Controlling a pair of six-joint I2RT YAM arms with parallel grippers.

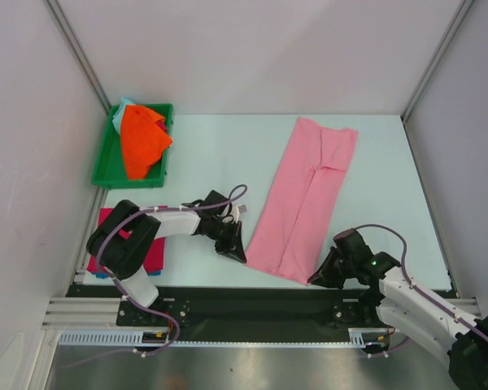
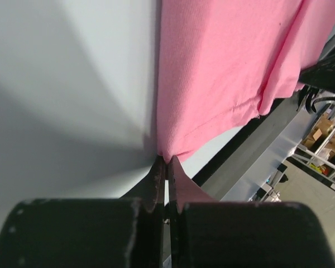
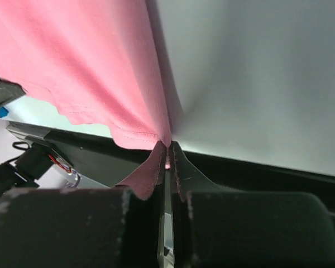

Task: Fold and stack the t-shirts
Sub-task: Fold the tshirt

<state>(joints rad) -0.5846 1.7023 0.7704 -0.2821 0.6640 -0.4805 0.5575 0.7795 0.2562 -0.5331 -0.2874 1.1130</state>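
Note:
A light pink t-shirt [image 1: 305, 197] lies folded into a long strip, running from the table's far middle down to the near edge. My left gripper [image 1: 238, 253] is shut on its near left corner [image 2: 166, 152]. At the near right corner [image 3: 166, 139] my right gripper [image 1: 315, 278] is shut on the hem. A bright orange t-shirt [image 1: 141, 140] lies crumpled in the green tray [image 1: 106, 166], with pale teal cloth [image 1: 126, 105] showing behind it. A magenta-red t-shirt [image 1: 153, 252] lies folded at the near left, partly hidden by the left arm.
The black rail [image 1: 252, 299] carrying the arm bases runs along the table's near edge, just below the pink shirt's hem. White walls with metal posts [image 1: 77, 53] enclose the table on three sides.

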